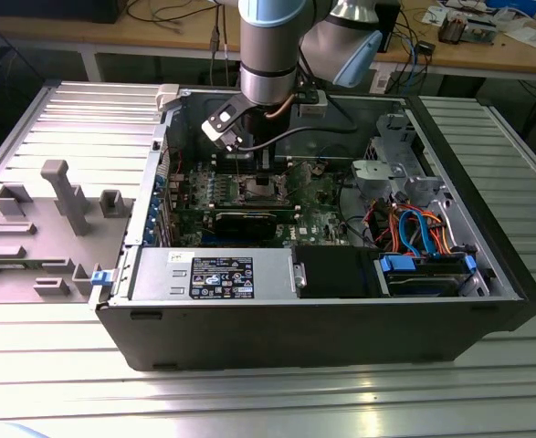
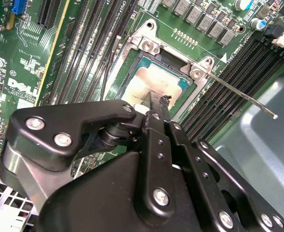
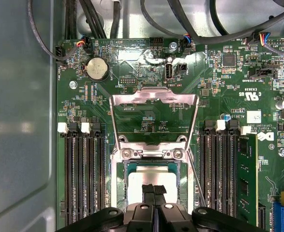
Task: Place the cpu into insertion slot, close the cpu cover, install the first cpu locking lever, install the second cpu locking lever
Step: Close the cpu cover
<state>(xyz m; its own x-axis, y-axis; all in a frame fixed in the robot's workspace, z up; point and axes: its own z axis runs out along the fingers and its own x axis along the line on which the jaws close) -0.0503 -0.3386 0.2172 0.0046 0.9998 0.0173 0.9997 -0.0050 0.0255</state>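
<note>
Finds the cpu (image 2: 154, 82) lying flat inside the insertion slot (image 3: 117, 179), silvery face up, apparently seated. Holds the gripper (image 3: 154, 189) clenched on nothing, tips together just over the chip's edge, likely for pressing or checking rather than grasping. Has the cpu cover (image 3: 154, 97) tipped open away from the socket and a locking lever (image 2: 238, 94) sprung outward, keeping the socket free for access.

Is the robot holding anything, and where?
Nothing seems held: the shut fingers meet over the cpu, which lies in the insertion slot.
</note>
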